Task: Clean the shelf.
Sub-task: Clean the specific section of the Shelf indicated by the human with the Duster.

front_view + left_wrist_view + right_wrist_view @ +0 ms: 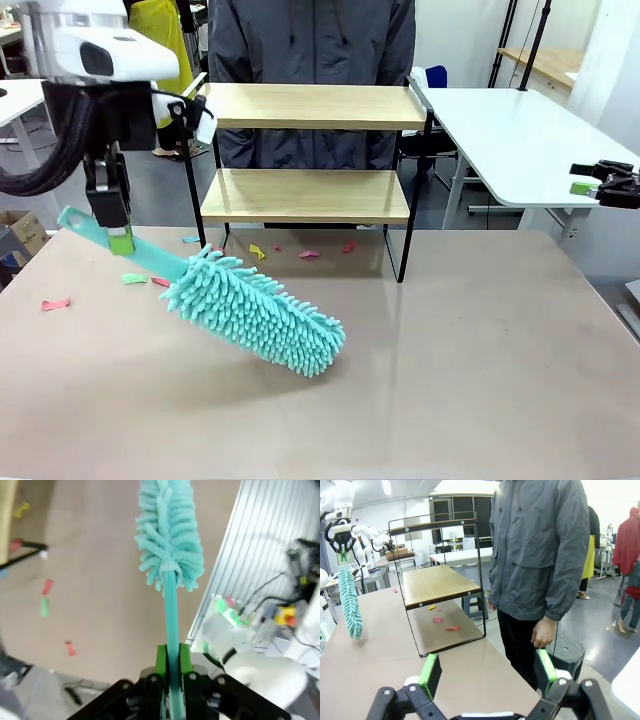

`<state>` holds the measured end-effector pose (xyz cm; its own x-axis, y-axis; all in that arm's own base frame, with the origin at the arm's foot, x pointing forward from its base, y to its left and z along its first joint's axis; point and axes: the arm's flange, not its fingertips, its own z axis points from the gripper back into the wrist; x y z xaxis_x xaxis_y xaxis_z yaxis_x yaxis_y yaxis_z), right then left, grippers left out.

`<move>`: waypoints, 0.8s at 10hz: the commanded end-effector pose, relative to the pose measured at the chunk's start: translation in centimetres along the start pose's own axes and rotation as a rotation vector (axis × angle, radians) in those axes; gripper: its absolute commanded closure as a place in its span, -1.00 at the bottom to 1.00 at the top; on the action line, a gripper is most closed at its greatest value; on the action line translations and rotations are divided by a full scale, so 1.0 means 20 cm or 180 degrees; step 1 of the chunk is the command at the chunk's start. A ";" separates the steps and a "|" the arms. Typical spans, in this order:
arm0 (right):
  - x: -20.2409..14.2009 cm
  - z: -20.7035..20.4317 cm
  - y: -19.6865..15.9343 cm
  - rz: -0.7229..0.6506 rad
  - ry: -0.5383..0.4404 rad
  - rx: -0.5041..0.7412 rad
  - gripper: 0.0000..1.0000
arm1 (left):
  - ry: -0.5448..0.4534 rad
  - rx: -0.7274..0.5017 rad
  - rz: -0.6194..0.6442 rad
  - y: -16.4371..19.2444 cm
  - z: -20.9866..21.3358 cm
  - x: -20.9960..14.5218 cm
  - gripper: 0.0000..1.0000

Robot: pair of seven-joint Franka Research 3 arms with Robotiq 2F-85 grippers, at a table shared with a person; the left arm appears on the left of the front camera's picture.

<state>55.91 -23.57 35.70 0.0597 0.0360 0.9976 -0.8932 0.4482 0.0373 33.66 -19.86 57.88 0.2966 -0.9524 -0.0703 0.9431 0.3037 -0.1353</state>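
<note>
The shelf stands at the far side of the table, near the middle, directly in front of the person. It has two light wooden boards in a thin black frame. In the front view both boards appear bare.

Coloured paper scraps lie on the table beneath the lower board. More scraps lie to the left of the shelf, on the robot's left side of the table.

The left gripper is to the left of the shelf and above the table. Its green pads are closed against the handle of a teal microfibre duster. The handle runs straight out between the two pads. In the front view the duster slopes down and to the right from the gripper, so its fluffy head sits in front of the shelf and apart from it. The low end of the head is close to the table top. We cannot confirm contact.

The right gripper is at the right edge of the front view, beyond the table's right side and well apart from the shelf. In the right wrist view its fingers are spread wide with nothing between them.

The person's hand hangs at the side, beside the shelf.
</note>
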 end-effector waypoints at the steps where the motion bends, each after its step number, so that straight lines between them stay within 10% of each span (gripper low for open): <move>1: 0.02 -0.01 0.01 -0.0037 0.0021 -0.0009 -1.00 | -0.0044 0.0052 0.0036 -0.01 0.04 -0.02 0.74; 8: 0.02 -0.01 0.01 -0.0037 0.0021 -0.0009 -1.00 | -0.0044 0.0052 0.0036 -0.01 0.04 -0.02 0.74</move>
<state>55.91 -23.58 35.70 0.0597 0.0360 0.9976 -0.8931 0.4483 0.0373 33.75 -19.80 58.56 0.3025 -0.9513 -0.0599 0.9434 0.3078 -0.1236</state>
